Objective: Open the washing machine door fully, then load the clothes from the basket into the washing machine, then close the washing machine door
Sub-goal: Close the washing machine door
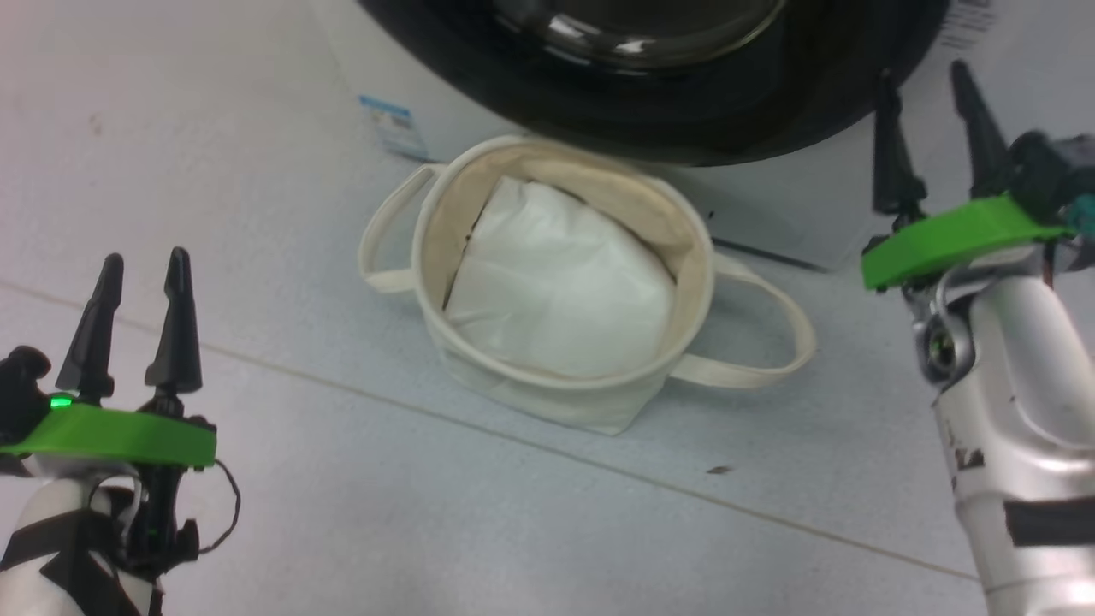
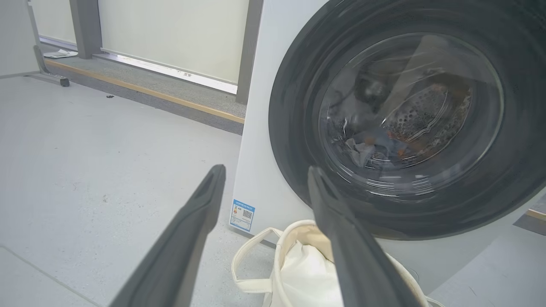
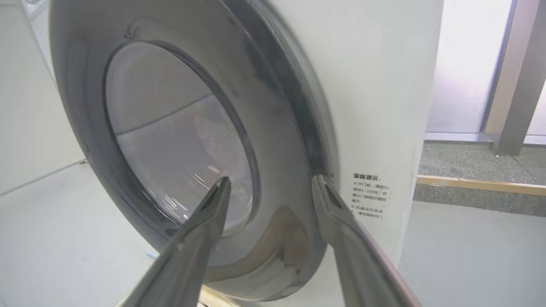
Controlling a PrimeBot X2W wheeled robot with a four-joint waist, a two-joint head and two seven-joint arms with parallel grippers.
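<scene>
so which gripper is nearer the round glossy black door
Right. The right gripper is close beside the glossy black door; the left gripper is well back over the floor.

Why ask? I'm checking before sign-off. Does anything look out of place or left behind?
Nothing spilled or damaged. One oddity: a white cloth bundle sits in the basket before the washer, though the door looks shut with blue clothes behind its glass. A small dark speck lies on the floor.
</scene>
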